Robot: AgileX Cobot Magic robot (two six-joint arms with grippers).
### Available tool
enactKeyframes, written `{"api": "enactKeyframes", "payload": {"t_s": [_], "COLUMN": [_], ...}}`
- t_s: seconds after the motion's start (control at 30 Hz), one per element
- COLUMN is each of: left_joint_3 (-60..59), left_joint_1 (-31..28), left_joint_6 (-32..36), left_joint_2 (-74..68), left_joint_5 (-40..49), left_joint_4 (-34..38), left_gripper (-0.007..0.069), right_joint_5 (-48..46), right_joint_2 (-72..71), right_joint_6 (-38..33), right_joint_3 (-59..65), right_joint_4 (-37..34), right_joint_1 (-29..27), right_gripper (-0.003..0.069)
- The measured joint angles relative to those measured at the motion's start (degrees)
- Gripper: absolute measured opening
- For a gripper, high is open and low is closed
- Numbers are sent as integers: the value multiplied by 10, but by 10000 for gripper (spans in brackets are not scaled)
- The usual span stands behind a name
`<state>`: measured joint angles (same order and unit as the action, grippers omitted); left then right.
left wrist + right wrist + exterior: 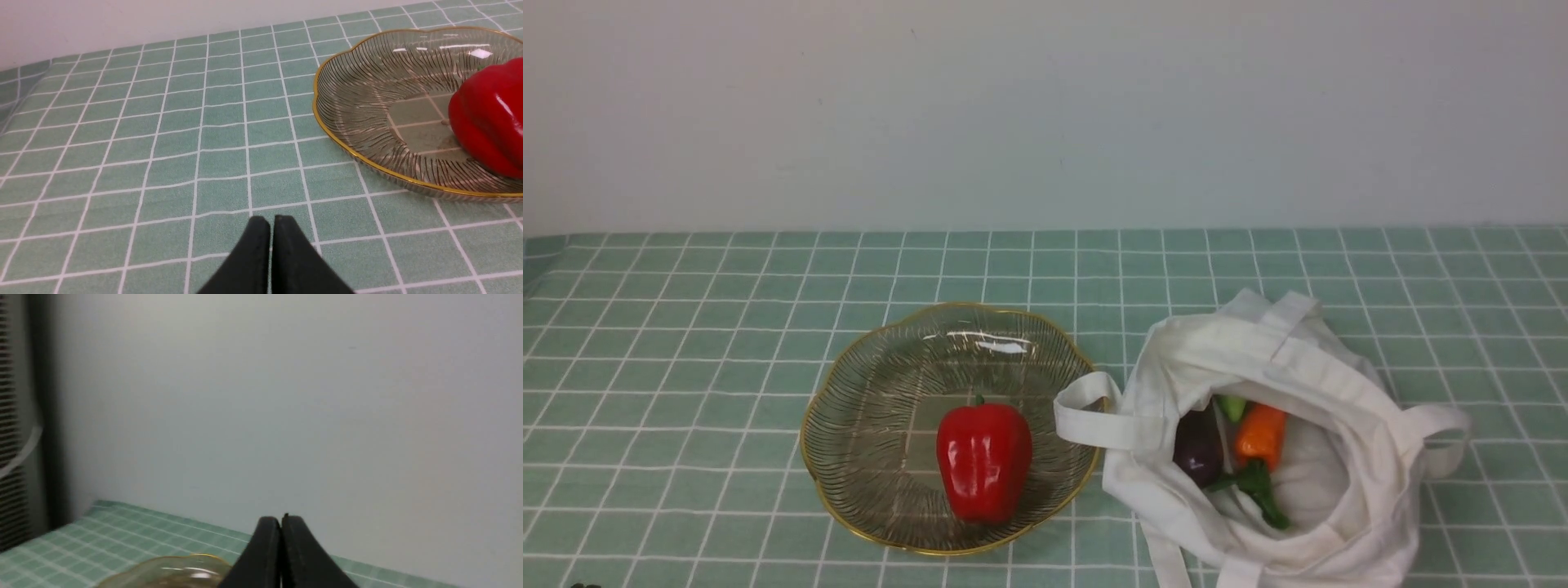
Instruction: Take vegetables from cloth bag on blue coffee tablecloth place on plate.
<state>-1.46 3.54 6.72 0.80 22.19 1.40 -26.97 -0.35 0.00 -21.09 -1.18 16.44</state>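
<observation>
The red bell pepper (983,463) stands in the clear glass plate (849,425) on the teal grid tablecloth (686,327). The white cloth bag (1307,359) lies open to the plate's right; inside it show the purple eggplant (1197,449), the orange pepper (1260,435) with its green stem, and a small green piece (1232,407). Neither gripper shows in the front view. My left gripper (271,219) is shut and empty, low over the cloth beside the plate (347,122) and red pepper (490,118). My right gripper (281,518) is shut and empty, raised, facing the wall above the plate's rim (196,559).
A plain pale wall (1045,106) stands behind the table's far edge. A white bag handle (1086,412) lies over the plate's right rim. A dark vertical strip and slatted surface (16,416) show beside the wall in the right wrist view.
</observation>
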Motion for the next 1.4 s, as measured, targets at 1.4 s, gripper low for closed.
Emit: {"api": "enactKeyframes", "payload": {"t_s": [1.4], "left_joint_3": [0], "left_joint_1": [0], "left_joint_6": [0], "left_joint_2": [0], "left_joint_5": [0], "left_joint_4": [0], "left_gripper": [-8], "right_joint_5": [42], "right_joint_2": [-1], "right_joint_6": [7], "right_joint_3": [221], "right_joint_4": [39], "right_joint_1": [-188], "right_gripper": [-10]}}
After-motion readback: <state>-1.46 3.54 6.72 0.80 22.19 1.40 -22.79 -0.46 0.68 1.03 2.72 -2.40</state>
